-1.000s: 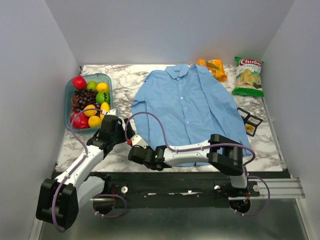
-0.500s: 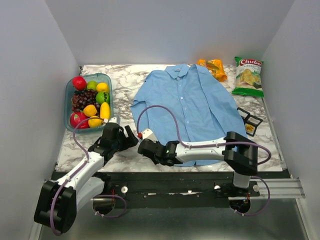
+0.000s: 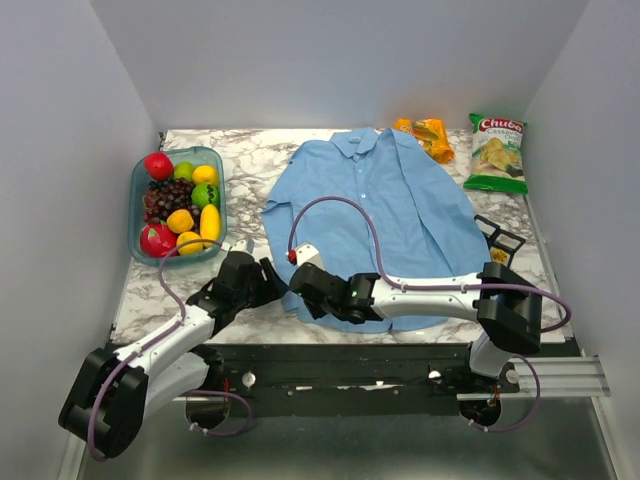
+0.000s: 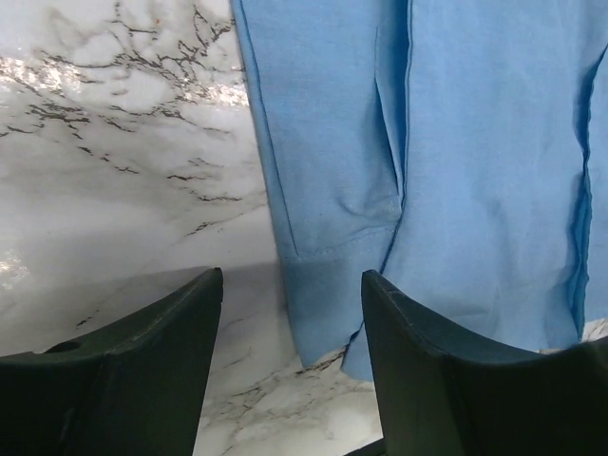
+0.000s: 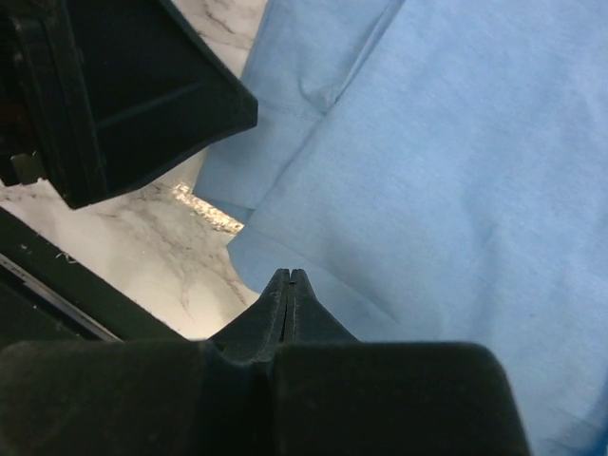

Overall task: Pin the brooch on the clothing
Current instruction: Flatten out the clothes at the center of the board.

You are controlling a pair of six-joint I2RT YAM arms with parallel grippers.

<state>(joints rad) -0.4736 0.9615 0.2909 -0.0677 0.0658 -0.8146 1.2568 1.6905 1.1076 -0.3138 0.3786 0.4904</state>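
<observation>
The one label you could read sat far out past your right gripper (image 5: pixel 290 275): a green snack bag (image 3: pixel 497 152) printed "Chuba", with "Cassava" beneath it, and an orange packet (image 3: pixel 425 136) lay just left of it, its print too small to make out. Well beyond your left gripper (image 4: pixel 292 280) stood a clear container (image 3: pixel 133 205) filled with fruit (image 3: pixel 180 200): red, green and yellow pieces around dark grapes. Two small black trays (image 3: pixel 500 238) sat by your right arm's elbow, their contents too small to tell. The shirt (image 3: pixel 380 210) lay flat and buttoned on the marble table (image 3: pixel 250 160), its collar at the end farthest from both tools. Your left gripper's jaws stood apart around nothing, and both wrist views showed the sleeve cuff (image 4: pixel 332 280) lying just ahead of them. Your right gripper was clenched over the shirt's near hem, nothing visible between its fingers; its wrist view and the top view showed the left tool close beside it. The top view alone showed a red speck (image 3: pixel 292 256) at that gripper's end; you could not tell whether it was the brooch.
</observation>
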